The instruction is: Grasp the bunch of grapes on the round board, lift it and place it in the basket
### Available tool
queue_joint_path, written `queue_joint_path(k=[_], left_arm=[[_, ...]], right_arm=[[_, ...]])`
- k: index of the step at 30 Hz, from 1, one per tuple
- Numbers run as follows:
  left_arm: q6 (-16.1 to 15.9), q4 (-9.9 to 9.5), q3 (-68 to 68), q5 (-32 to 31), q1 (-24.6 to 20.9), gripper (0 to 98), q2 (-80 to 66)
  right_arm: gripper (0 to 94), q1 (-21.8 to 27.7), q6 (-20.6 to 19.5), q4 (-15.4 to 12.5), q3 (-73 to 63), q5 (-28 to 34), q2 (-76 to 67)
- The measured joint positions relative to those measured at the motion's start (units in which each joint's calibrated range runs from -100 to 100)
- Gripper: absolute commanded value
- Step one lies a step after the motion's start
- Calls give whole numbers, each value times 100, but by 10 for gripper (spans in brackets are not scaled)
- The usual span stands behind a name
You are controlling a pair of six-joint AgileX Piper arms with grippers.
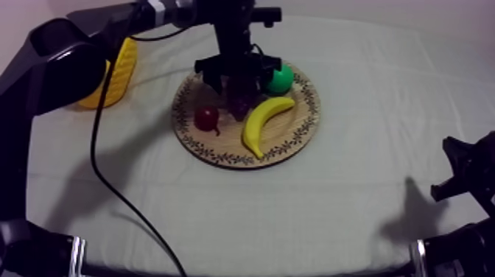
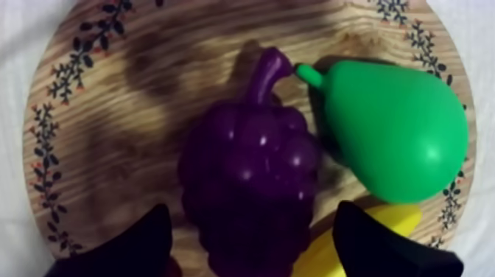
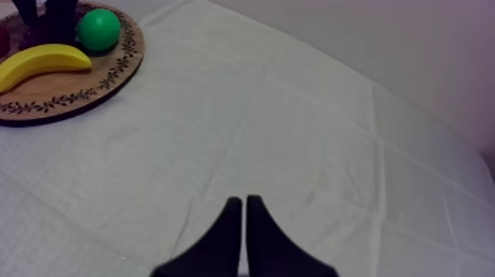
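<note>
The purple bunch of grapes (image 1: 240,100) (image 2: 250,184) lies in the middle of the round wooden board (image 1: 221,156) (image 2: 110,140). My left gripper (image 1: 237,79) (image 2: 252,214) hovers right over the bunch and is open, with one black finger (image 2: 140,247) on each side of the grapes. No finger touches them. The yellow basket (image 1: 118,74) stands to the left of the board, partly behind my left arm. My right gripper (image 1: 462,171) (image 3: 244,200) rests low at the table's right edge, its fingers together as a narrow wedge.
A green pear (image 1: 280,77) (image 2: 398,132) lies against the right side of the grapes. A banana (image 1: 265,121) (image 3: 40,62) lies in front of them and a small red fruit (image 1: 207,116) to their left. Bare cloth lies between the board (image 3: 74,96) and my right gripper.
</note>
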Motion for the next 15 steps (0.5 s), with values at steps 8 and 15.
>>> queue_joint_path(k=[8, 15], left_arm=[[44, -12, -351, 193, -21, 693, 360], [17, -18, -271, 192, -32, 444, 239]], right_arm=[[3, 0, 0, 0, 0, 0, 0], [3, 0, 0, 0, 0, 0, 0]])
